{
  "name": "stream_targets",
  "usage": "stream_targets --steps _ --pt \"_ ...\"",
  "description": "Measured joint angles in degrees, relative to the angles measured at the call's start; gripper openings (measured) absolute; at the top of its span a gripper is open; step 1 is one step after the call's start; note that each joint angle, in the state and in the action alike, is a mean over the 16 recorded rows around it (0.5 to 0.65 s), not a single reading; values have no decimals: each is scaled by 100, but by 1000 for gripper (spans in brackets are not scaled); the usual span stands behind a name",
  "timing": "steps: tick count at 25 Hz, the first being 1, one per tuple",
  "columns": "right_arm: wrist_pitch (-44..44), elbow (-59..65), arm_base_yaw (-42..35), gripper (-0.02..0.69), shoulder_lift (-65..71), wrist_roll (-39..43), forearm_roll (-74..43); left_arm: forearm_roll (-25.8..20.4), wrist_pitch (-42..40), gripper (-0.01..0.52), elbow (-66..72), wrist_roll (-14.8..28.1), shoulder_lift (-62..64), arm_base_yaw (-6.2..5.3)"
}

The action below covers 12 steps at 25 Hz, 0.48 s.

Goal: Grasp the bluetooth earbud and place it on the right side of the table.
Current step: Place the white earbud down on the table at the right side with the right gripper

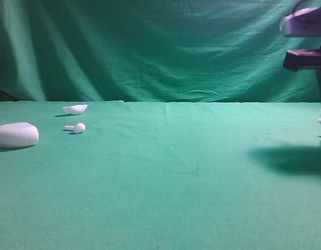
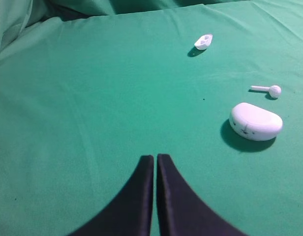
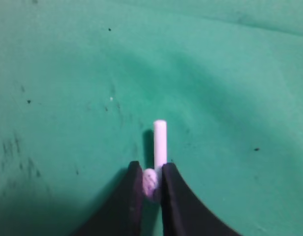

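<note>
Right gripper (image 3: pixel 152 183) clamped on earbud (image 3: pixel 159 142) at its head, stem pointing away from the fingers, low over the table (image 3: pixel 230 73) at the right edge of the exterior high view. Left gripper (image 2: pixel 155 164) closed, holding nothing, hovering over bare cloth. Further right: oval case (image 2: pixel 255 121), second earbud (image 2: pixel 268 90), small white shell (image 2: pixel 203 41), all lying well apart.

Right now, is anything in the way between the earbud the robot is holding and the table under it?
No. The right claw is shut on the bluetooth earbud, stem pointing out ahead. Only bare green table shows beneath it. The other earbud and the case lie far off on the left.
</note>
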Motion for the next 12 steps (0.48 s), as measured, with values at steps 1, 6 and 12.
stream_targets --steps 1,6,12 --pt "-79 38 -6 88 58 -11 17 0 0 0 0 0 0 0" --pt "-323 74 -10 88 283 -67 84 0 0 0 0 0 0 0" --pt "-448 74 -10 103 392 -86 104 -1 0 0 0 0 0 0"
